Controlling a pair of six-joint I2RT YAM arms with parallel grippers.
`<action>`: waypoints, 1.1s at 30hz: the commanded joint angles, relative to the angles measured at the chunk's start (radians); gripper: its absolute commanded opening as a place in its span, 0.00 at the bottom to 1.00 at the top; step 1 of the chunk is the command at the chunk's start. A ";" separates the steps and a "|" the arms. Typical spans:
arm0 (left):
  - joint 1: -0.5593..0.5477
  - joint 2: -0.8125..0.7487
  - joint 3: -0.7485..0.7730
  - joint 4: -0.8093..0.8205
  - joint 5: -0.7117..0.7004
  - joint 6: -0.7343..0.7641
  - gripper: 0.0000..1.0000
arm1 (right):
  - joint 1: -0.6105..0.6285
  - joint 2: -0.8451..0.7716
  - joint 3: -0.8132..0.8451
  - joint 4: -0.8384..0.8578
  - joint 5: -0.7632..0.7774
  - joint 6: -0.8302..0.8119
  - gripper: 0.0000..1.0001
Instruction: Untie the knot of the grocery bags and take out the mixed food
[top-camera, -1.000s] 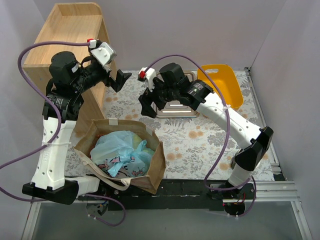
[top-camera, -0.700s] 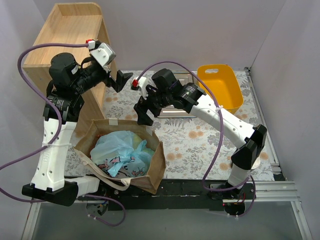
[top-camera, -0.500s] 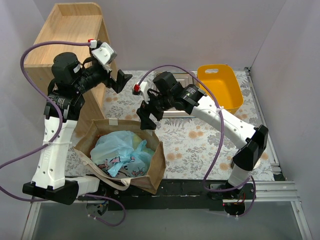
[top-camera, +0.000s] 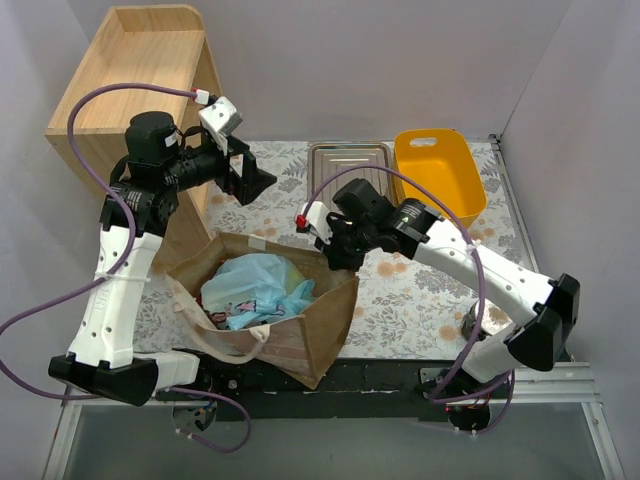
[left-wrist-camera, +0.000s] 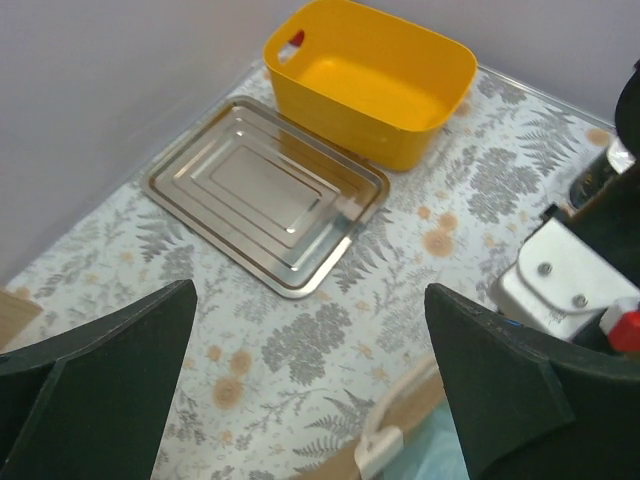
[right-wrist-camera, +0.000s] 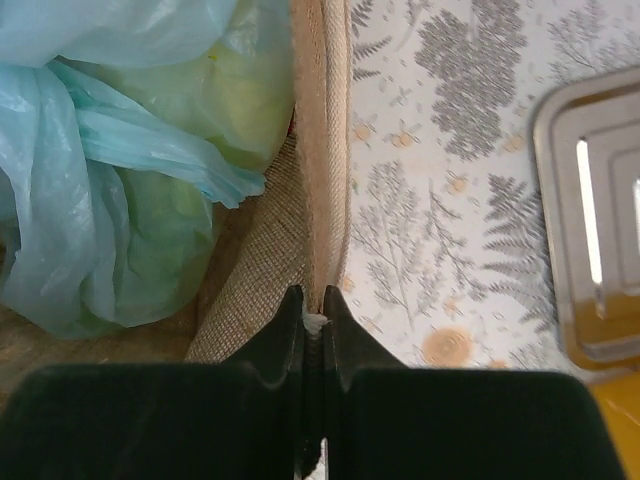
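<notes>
At paper bag (top-camera: 305, 340) rim, prob. near corner: R end effector (right-wrist-camera: 312, 318) clamped on edge; L end effector (left-wrist-camera: 310, 340) raised, jaws apart.

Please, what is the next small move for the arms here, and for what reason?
Probably lower the open left gripper toward the light-blue plastic bag. The right gripper is shut on the rim of the brown paper bag, which seems to hold the mouth open, and the plastic bag lies inside, not yet grasped.
</notes>
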 joint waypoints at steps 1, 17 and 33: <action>-0.002 0.009 -0.021 -0.125 0.157 0.021 0.98 | -0.049 -0.101 -0.019 0.017 0.230 -0.170 0.01; -0.002 0.039 -0.207 -0.230 0.137 0.149 0.98 | -0.148 0.176 0.333 0.184 0.160 -0.161 0.01; -0.002 0.070 -0.345 -0.037 -0.004 0.032 0.98 | -0.114 0.049 0.467 0.047 -0.134 -0.046 0.90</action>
